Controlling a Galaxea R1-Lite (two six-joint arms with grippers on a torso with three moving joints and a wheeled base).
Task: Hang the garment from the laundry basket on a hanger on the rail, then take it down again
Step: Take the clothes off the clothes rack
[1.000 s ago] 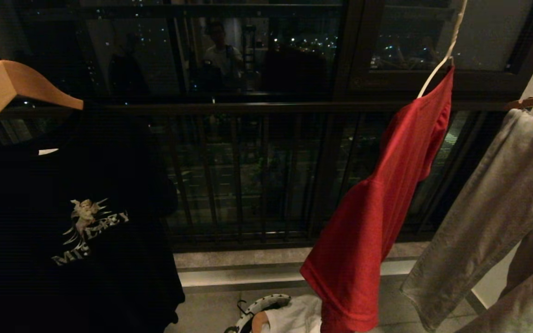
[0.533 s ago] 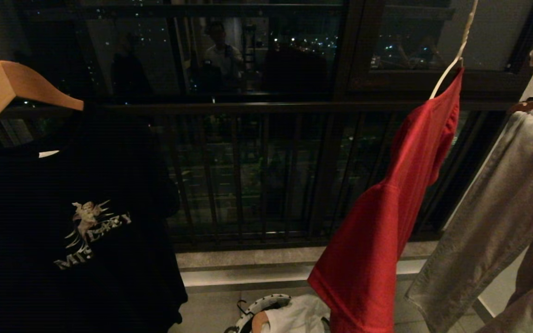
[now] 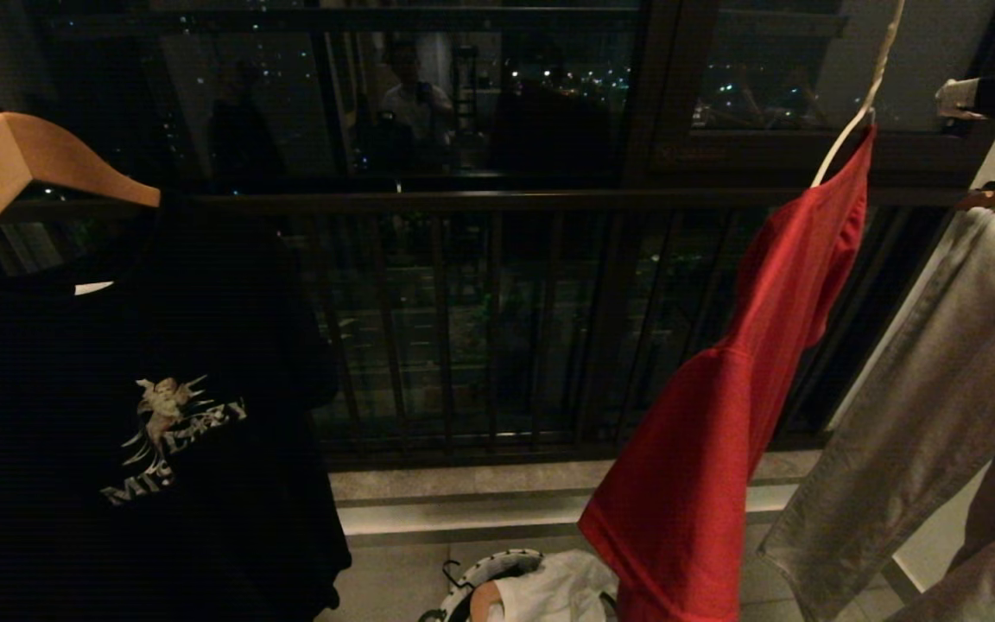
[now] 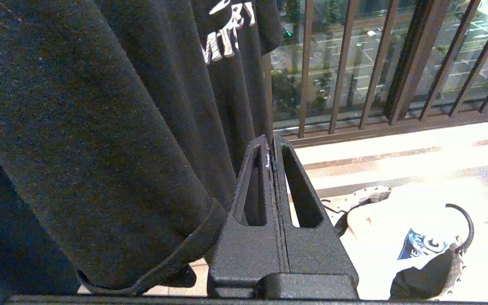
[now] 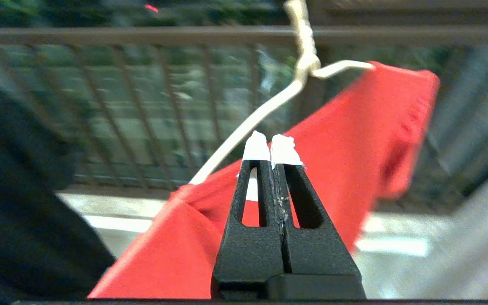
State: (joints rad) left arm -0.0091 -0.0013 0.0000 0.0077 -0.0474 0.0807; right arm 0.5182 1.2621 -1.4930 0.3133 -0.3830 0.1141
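Observation:
The red garment (image 3: 722, 389) hangs skewed on the white wire hanger (image 3: 852, 138), whose neck runs out of the top of the head view; the rail is out of view. My right gripper (image 3: 947, 97) reaches in from the upper right, level with the hanger's neck and apart from it. In the right wrist view its white-tipped jaws (image 5: 271, 146) are shut and empty, with the hanger (image 5: 248, 123) and garment (image 5: 354, 140) beyond them. The laundry basket (image 3: 484, 574) stands on the floor below. My left gripper (image 4: 269, 144) hangs shut and empty beside the black T-shirt (image 4: 100, 127).
A black printed T-shirt (image 3: 117, 415) on a tan wooden hanger (image 3: 14, 164) fills the left. Grey trousers (image 3: 921, 415) hang at the right, close to the garment. A white cloth (image 3: 549, 592) lies in the basket. A dark railing (image 3: 463, 328) and window stand behind.
My right gripper has come into the head view at the upper right and moved left toward the hanger. The garment and hanger have swung a little to the right.

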